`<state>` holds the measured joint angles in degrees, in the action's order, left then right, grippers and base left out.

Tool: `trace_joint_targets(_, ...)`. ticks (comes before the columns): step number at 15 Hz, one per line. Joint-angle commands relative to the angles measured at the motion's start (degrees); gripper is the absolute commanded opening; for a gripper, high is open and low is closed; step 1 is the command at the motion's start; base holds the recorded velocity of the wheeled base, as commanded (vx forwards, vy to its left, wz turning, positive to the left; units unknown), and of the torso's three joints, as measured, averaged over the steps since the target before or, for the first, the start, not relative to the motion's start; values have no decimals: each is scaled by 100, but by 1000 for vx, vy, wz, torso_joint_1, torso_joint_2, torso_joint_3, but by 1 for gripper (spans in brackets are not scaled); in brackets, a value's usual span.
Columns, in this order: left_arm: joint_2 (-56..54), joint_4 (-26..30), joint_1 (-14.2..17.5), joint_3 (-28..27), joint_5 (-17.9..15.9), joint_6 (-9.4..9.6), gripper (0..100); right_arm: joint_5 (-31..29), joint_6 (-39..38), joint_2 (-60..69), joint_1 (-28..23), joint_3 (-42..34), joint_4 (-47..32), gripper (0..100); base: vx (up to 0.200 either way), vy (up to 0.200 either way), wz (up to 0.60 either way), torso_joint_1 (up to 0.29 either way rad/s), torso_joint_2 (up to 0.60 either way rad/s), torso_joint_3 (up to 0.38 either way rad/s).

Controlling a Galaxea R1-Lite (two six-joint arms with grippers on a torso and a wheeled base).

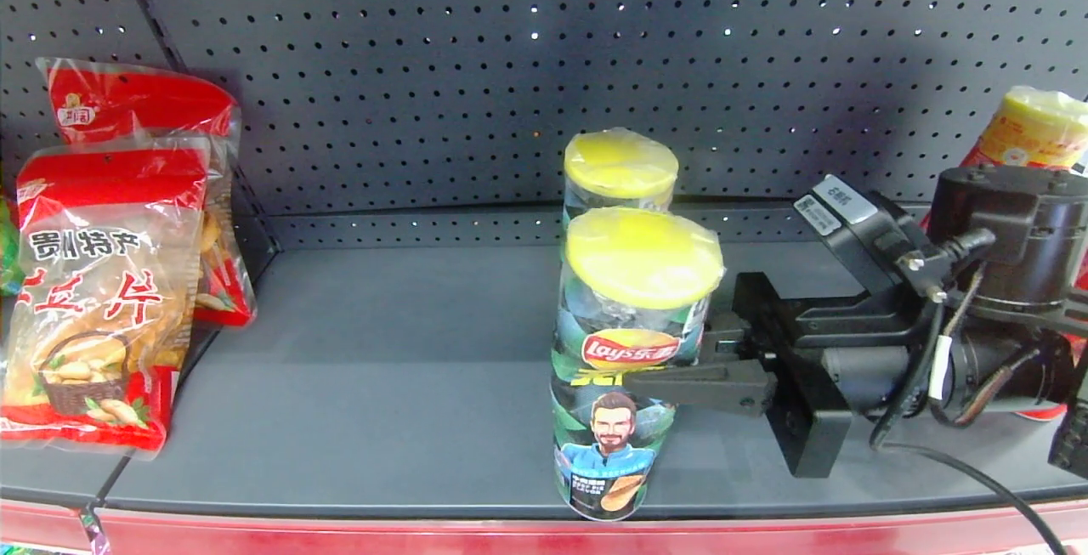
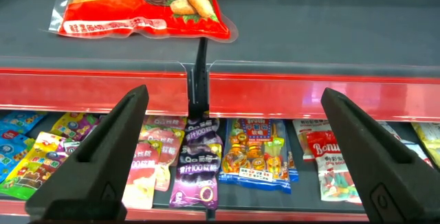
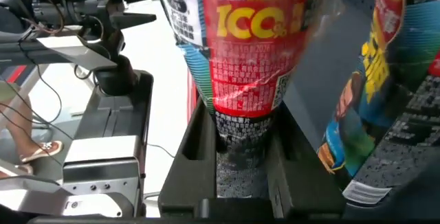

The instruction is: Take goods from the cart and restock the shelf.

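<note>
Now — right hand [image 1: 680, 364] pinches chip can [image 1: 608, 419] near shelf [image 1: 382, 385] front edge | left hand [image 2: 234, 93] spread

2 snack bags stand at the far left, one before the other. The front bag [image 1: 93, 283] has a red top and a clear window showing pale slices above a printed basket of potatoes. The rear bag [image 1: 144, 104] leans against the dark perforated back panel [image 1: 425, 70]. In the left wrist view a red rail [image 2: 309, 86] runs across, with a black divider clip [image 2: 198, 80] set over it. Below the rail lie small sweet packets: a purple packet [image 2: 199, 169], a pink packet [image 2: 148, 172] just beside it, and a red-and-white packet [image 2: 323, 162] farther along.
</note>
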<state>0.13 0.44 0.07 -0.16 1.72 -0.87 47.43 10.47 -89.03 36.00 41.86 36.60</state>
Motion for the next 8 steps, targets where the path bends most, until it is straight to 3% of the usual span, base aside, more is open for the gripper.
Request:
trace_joint_targets(1,4,0,1,-2,4,-1,100,12,-1,237,-58,-170,-3,0,0,0,0,0,0,0)
trace_joint_targets(8,4,0,1,-2,4,-1,100,82,-1,448,-146,-337,-30,0,0,0,0,0,0,0)
